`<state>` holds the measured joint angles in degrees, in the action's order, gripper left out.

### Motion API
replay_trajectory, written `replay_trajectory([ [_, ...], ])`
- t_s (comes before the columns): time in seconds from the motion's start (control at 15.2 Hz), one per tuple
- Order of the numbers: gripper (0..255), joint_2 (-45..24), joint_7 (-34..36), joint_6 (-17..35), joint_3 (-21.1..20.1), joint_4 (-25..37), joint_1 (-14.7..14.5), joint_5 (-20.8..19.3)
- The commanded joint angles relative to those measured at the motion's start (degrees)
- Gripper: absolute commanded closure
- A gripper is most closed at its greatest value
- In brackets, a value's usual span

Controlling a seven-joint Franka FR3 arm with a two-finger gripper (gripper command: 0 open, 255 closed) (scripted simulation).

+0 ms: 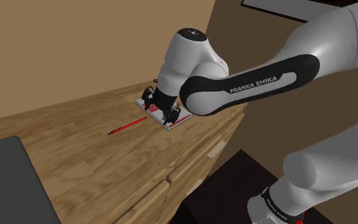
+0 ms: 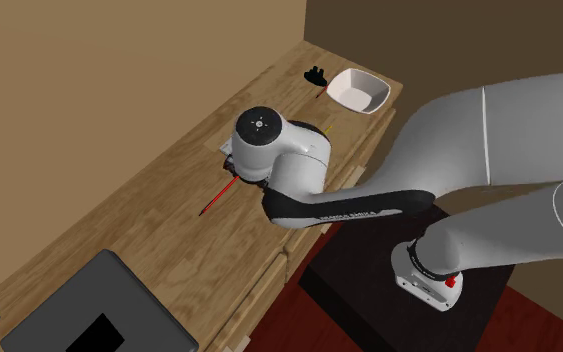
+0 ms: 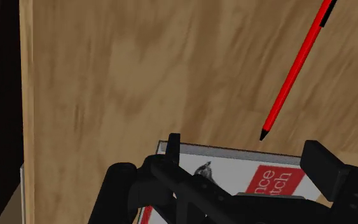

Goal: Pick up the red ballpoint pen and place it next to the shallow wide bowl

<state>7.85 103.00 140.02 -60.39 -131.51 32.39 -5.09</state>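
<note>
Red pen [image 3: 295,70]: lies flat on the wooden surface [image 1: 75,146], its tip near the edge of a white book [image 3: 234,164], ahead of the jaws and to one side, not touched.
Jaws: apart, low over the book, holding nothing.
White bowl [image 2: 361,92]: well apart from the pen, at the second exterior view's upper right.

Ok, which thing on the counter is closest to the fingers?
The flat white booklet with a red label, directly beneath the fingers; the red pen lies just beyond it.
</note>
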Motion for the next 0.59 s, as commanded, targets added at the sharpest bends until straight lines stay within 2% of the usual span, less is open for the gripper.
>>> replay_trajectory([
  [0.0,0,-10.15,16.24,-0.88,-6.15,4.7,5.48,-15.1],
  [0.07,0,-16.14,24.21,-2.77,-6.15,7.37,4.63,-23.37],
  [0.13,0,-20.42,29.93,-4.39,-3.3,9.97,1.11,-28.64],
  [0.2,0,-23.53,34.2,-5.57,0.15,12.48,-2.8,-31.94],
  [0.26,0,-23.34,34.14,-5.4,1.38,12.61,-3.95,-31.56],
  [0.53,0,-26.43,36.49,-4.34,4.09,12.98,-6.24,-35.44],
])
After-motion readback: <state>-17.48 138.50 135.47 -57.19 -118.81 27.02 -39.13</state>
